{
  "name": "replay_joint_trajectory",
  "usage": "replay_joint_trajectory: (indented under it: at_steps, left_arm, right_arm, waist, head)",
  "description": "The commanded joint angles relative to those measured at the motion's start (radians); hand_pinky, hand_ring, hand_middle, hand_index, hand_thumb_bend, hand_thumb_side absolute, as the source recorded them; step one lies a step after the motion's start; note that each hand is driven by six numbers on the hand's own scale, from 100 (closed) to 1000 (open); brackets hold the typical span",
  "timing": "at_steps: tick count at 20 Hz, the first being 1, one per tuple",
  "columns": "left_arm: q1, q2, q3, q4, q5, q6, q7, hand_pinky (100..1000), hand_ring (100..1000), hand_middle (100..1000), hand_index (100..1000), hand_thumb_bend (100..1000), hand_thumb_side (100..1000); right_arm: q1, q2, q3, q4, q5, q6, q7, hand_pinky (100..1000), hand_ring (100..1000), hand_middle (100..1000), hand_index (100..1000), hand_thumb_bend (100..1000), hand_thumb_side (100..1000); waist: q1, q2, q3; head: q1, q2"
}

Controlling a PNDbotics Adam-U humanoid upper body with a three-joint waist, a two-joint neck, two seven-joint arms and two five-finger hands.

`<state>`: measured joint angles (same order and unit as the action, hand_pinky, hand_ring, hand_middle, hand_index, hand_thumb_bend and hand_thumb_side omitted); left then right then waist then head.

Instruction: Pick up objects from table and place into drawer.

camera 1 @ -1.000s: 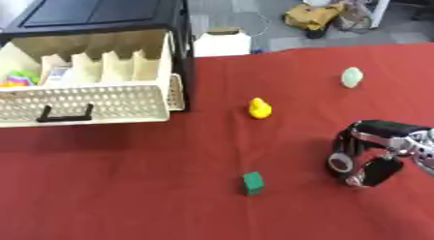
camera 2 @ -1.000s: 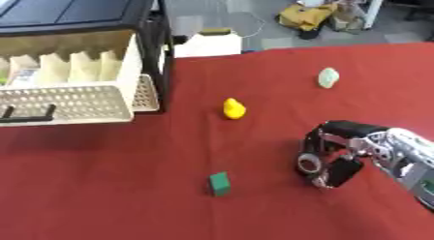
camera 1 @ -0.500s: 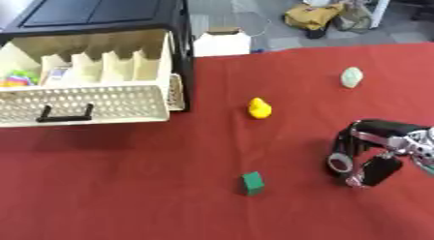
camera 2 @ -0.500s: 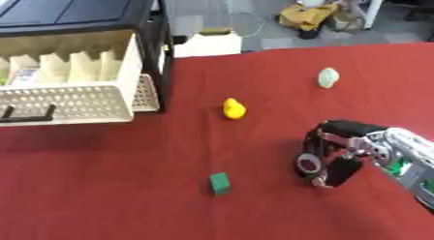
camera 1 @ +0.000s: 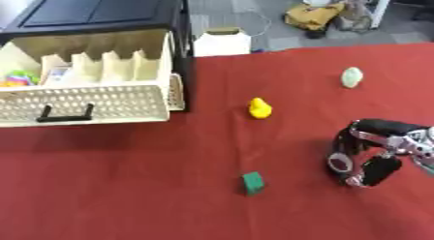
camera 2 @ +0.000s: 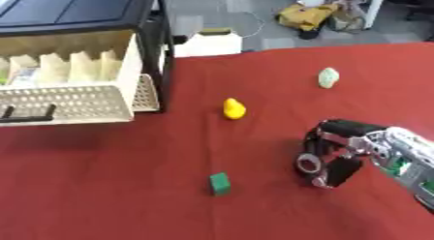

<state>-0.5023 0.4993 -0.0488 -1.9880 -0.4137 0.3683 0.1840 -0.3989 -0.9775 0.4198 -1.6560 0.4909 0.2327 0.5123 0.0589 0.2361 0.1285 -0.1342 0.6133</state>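
A yellow duck-shaped toy sits mid-table. A small green block lies nearer the front. A pale green lump rests at the far right. The cream perforated drawer stands pulled out of the black cabinet at the left, with dividers and some colourful things inside. My right hand hovers at the right, to the right of the green block and apart from it. Its fingers are curled downward toward the cloth and the thumb sits below them, with a small black roll between them. My left hand does not show.
A red cloth covers the table. Beyond its far edge stand a white box and a yellow bag on the floor. The cabinet and the open drawer fill the left rear.
The right hand has stayed almost in place, with the same curled fingers. The toys have not moved.
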Motion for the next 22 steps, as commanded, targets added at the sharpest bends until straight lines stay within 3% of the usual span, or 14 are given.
replay_joint_trajectory:
  at_steps: [1, 22]
  left_arm:
    - [-0.009, 0.015, 0.015, -0.012, 0.008, 0.0, 0.004, 100, 100, 100, 702, 285, 1000]
    - [-0.011, 0.015, 0.017, -0.012, 0.008, -0.002, 0.005, 100, 100, 100, 700, 284, 1000]
  right_arm:
    - [-0.006, -0.015, 0.0, 0.011, 0.006, 0.003, -0.007, 636, 640, 511, 697, 345, 206]
    - [0.001, -0.027, -0.021, -0.013, 0.002, 0.016, -0.045, 628, 622, 476, 662, 317, 186]
  waist:
    - [-0.001, -0.01, 0.0]
    - [-0.002, -0.011, -0.002]
  head:
    - [0.002, -0.01]
    - [0.004, -0.015]
